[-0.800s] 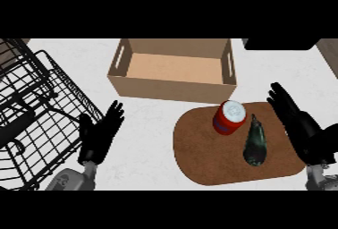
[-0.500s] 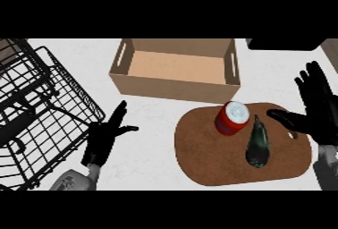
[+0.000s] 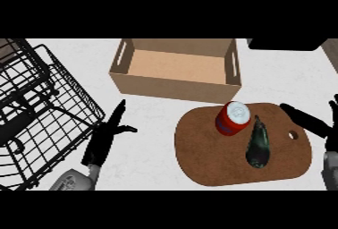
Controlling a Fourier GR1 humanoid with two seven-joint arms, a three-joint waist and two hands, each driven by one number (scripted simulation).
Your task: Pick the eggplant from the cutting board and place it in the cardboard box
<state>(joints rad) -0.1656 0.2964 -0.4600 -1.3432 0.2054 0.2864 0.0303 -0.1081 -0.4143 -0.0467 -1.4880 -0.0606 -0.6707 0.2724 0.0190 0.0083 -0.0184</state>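
Right hand, one: at right edge of view, over right rim of cutting board, fingers straight and spread, nothing held, apart from eggplant. Left hand, one: on counter between wire basket and cutting board, fingers straight and pointing up the view, thumb out to the side, nothing held. Eggplant, one: dark green-black, long, lying lengthwise on right half of cutting board, narrow stem end toward cardboard box, just beside can. Cutting board, one: brown, rounded, small hole near right rim, flat on counter just below cardboard box. Can, one: red body, pale lid, upright on upper part of cutting board, left of eggplant; label markings not readable. Cardboard box, one: tan, open-topped, slot handles in left and right walls, nothing visible inside, at top centre of counter. Wire basket, one: black, at left of view, dark shape inside too indistinct to name. Dark object, one: at top right edge, cut off by view, unidentified. Counter: white, faintly mottled. No readable brand or writing on any item.
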